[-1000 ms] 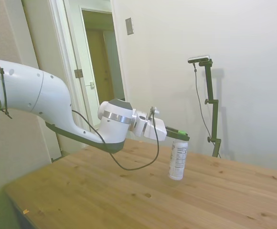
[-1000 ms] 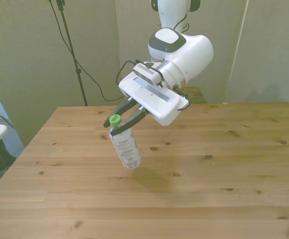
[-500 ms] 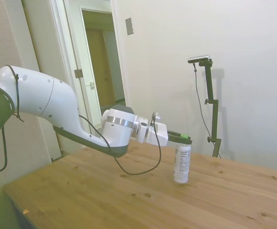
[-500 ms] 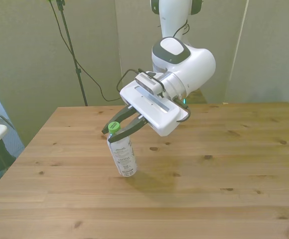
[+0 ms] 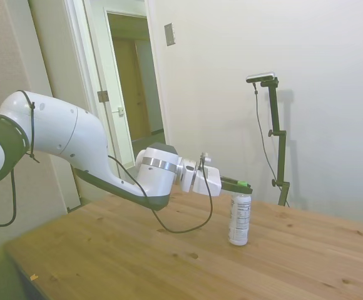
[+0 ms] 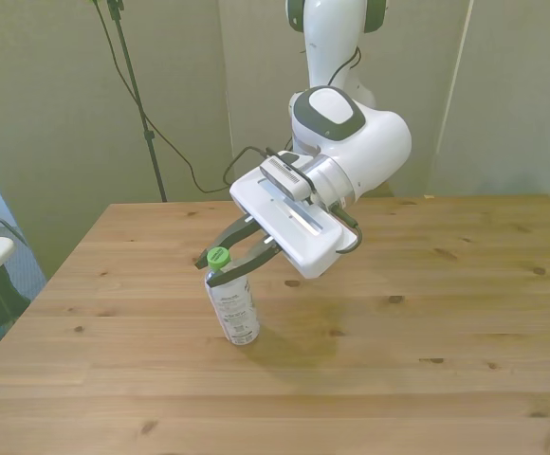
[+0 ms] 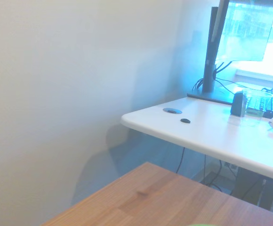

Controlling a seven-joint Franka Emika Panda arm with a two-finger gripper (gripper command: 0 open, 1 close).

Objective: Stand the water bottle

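Observation:
The water bottle point(image 5: 240, 220) is a small clear bottle with a green cap and a white printed label. It stands on its base on the wooden table point(image 5: 138, 256), close to upright. In the front view the water bottle point(image 6: 234, 308) leans slightly toward the front view's left. My gripper point(image 6: 221, 264) reaches in almost level with the table, and its dark fingers are shut on the bottle's neck just below the cap. From the side, my gripper point(image 5: 243, 187) sits at the top of the bottle. The wrist view does not show the bottle's body.
The wooden table point(image 6: 427, 322) stretches wide around the bottle. A black cable point(image 5: 184, 225) hangs in a loop under the wrist. Beyond the table's edge, the wrist view shows a white desk point(image 7: 207, 132) with a monitor point(image 7: 244, 28) against a pale wall.
The gripper has come down with the bottle. The bottle went from hanging tilted above the table to standing on its base.

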